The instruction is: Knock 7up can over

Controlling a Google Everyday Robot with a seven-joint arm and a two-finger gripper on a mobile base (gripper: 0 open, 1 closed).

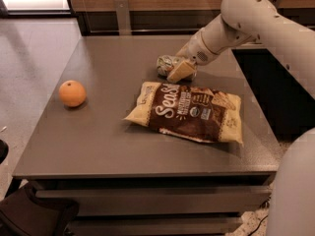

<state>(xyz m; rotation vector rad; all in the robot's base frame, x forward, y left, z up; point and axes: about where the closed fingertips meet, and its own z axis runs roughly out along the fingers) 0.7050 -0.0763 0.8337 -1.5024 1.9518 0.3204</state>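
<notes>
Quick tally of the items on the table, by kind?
7up can: 1 (the gripper is right beside it, on the arm's side)
Chip bag: 1
Orange: 1
Total: 3
</notes>
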